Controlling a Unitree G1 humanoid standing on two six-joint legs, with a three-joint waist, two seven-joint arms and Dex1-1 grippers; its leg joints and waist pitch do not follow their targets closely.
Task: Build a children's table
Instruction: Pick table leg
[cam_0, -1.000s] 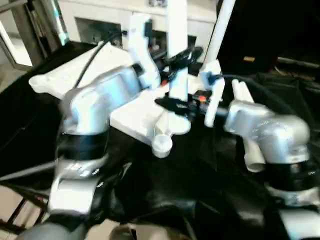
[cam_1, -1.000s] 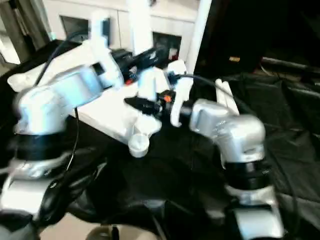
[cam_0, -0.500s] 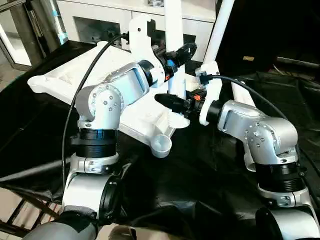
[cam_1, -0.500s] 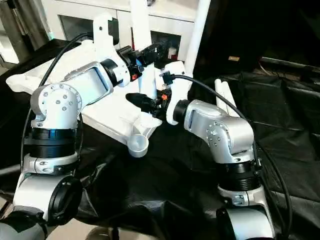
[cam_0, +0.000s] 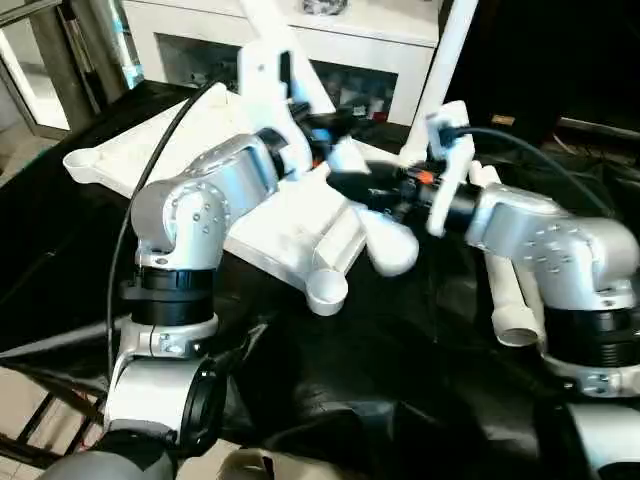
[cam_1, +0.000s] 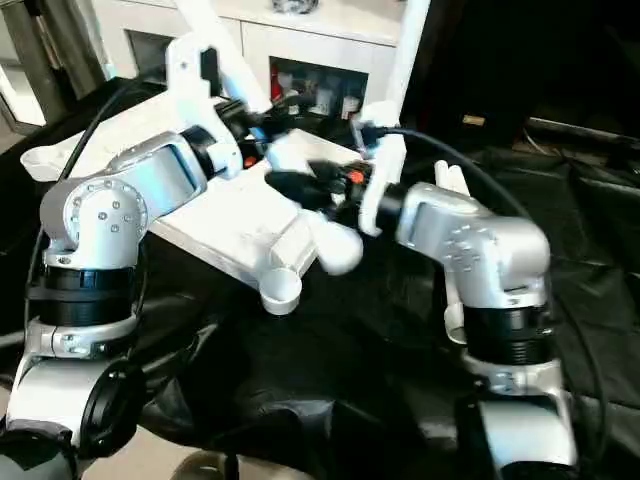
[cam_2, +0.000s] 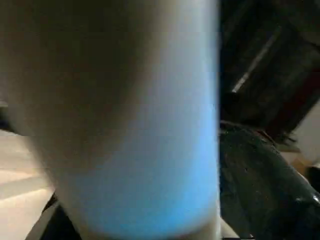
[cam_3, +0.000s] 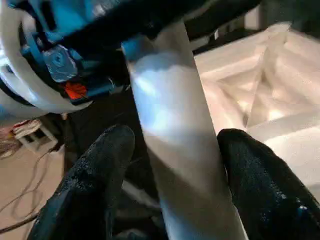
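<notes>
The white tabletop lies ribbed side up on the black-draped table, with an empty round corner socket nearest me. One white leg slants across it, its rounded thick end hanging just past the tabletop's right edge. My left gripper is partly open at this leg higher up, and the leg looms close in the left wrist view. My right gripper is open astride the lower part of the leg; its fingers stand either side with a small gap. A second leg stands upright at the back.
Two more white legs lie on the black cloth at the right, beside my right forearm. A white cabinet runs along the back. A black cable loops over my left arm. The table's left edge drops to the floor.
The leg stood upright at the tabletop's near right corner; now it tilts, thick end swung out to the right front. My right gripper's fingers have spread. The view has barely shifted.
</notes>
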